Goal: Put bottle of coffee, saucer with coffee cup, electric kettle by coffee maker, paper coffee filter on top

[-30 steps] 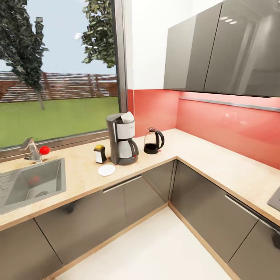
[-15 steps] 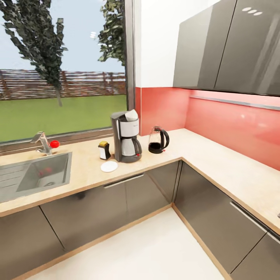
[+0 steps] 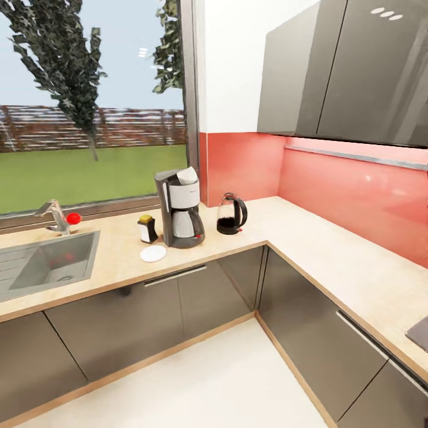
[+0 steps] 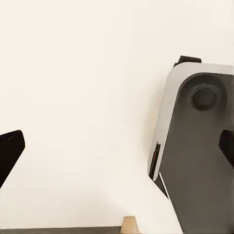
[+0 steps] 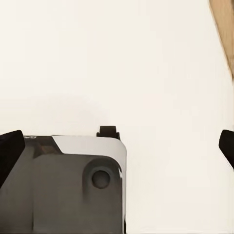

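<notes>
Cream floor [image 4: 87, 97] lies under both grippers, left gripper [image 4: 117, 151] and right gripper [image 5: 117, 146] spread wide, holding nothing. Farther off, on the countertop [image 3: 119, 261]: saucer [image 3: 153, 254], bottle [image 3: 146, 229], coffee maker [image 3: 180, 207] with filter [image 3: 188, 175], kettle [image 3: 230, 214] beside.

An L-shaped, light wood-toned countertop [image 3: 309, 249] is seen running under the window and turning along the red backsplash. On the window run, a coffee maker [image 3: 180, 208] is stood with a small bottle of coffee [image 3: 147, 229] just beside it on the sink side, a white saucer [image 3: 153, 254] laid in front near the counter edge, and an electric kettle [image 3: 230, 214] placed near its other side. A steel sink [image 3: 47, 264] is set into the counter, well apart from these.
</notes>
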### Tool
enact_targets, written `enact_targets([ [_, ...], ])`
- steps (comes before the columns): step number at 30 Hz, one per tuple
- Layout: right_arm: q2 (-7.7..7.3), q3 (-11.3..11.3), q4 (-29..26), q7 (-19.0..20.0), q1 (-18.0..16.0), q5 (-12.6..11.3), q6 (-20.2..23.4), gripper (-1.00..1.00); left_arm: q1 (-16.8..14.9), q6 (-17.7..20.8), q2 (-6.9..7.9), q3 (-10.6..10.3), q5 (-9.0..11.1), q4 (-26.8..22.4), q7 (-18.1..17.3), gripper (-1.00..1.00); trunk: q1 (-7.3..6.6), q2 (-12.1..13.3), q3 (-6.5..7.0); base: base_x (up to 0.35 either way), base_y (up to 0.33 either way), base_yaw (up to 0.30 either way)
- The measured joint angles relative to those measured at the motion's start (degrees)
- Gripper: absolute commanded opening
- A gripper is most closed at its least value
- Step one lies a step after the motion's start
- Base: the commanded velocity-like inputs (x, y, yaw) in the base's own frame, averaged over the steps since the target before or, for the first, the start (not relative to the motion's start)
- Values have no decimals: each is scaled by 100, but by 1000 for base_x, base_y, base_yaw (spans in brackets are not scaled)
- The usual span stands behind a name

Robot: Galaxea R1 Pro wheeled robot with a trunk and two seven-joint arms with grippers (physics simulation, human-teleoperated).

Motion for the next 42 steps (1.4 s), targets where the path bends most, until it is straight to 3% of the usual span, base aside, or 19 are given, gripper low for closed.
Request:
enact_targets([
  [8,31,8,-52,11,-3,1,-156,100,0,3,29,14,8,3,0,100,-1,1,-18,0,-241,-36],
  [15,87,12,-2052,32,-6,-12,-219,100,28,24,27,2,8,23,-5,100,0,0,-19,0,-24,-1],
  [24,493,35,-3554,29,-5,-8,-469,100,152,10,57,9,8,21,-4,100,0,0,-19,0,-1,0],
  [34,609,37,-5238,4,-24,-12,-481,100,158,11,24,0,8,8,-4,100,0,0,-19,0,0,0],
  [37,612,38,-5603,-4,-234,-14,-433,100,160,24,60,5,7,11,-4,100,0,0,-18,0,0,0],
  [39,607,32,-5698,-3,-823,-9,-171,100,186,-22,136,-9,-5,13,-9,100,0,0,-17,0,0,0],
  [42,605,25,-5724,-1,-1051,-9,-4,100,197,-43,131,-35,-23,12,-11,100,0,1,-19,0,0,0],
])
